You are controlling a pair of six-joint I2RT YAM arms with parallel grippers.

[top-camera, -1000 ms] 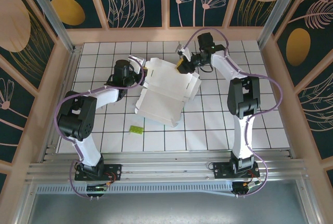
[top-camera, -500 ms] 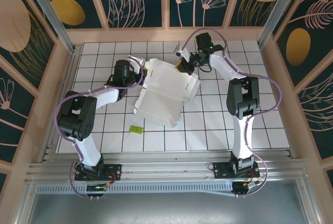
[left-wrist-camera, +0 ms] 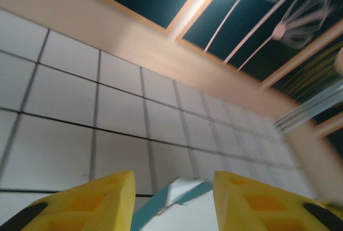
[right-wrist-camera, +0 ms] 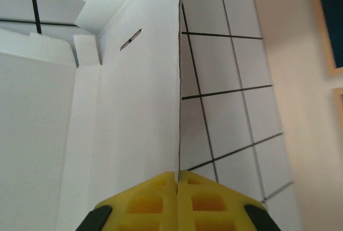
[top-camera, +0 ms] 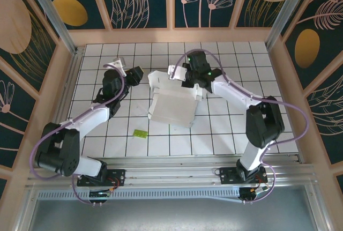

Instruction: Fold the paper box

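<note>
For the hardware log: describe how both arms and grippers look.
The left arm and right arm have white shells, black joints and looping purple cables. Their fingers are yellow with recessed pockets; green lights glow near the right wrist.

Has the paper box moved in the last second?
Yes. The paper box slid right: its near-left corner, once directly beyond the lime-green piece, now sits right of it.

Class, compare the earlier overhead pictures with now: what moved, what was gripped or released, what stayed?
The left gripper let go of the paper box at its left edge, opened and drew back leftward, clear of it. The right gripper stayed at the far edge and now pinches a thin white wall. The box turned a little. The green piece stayed put.
</note>
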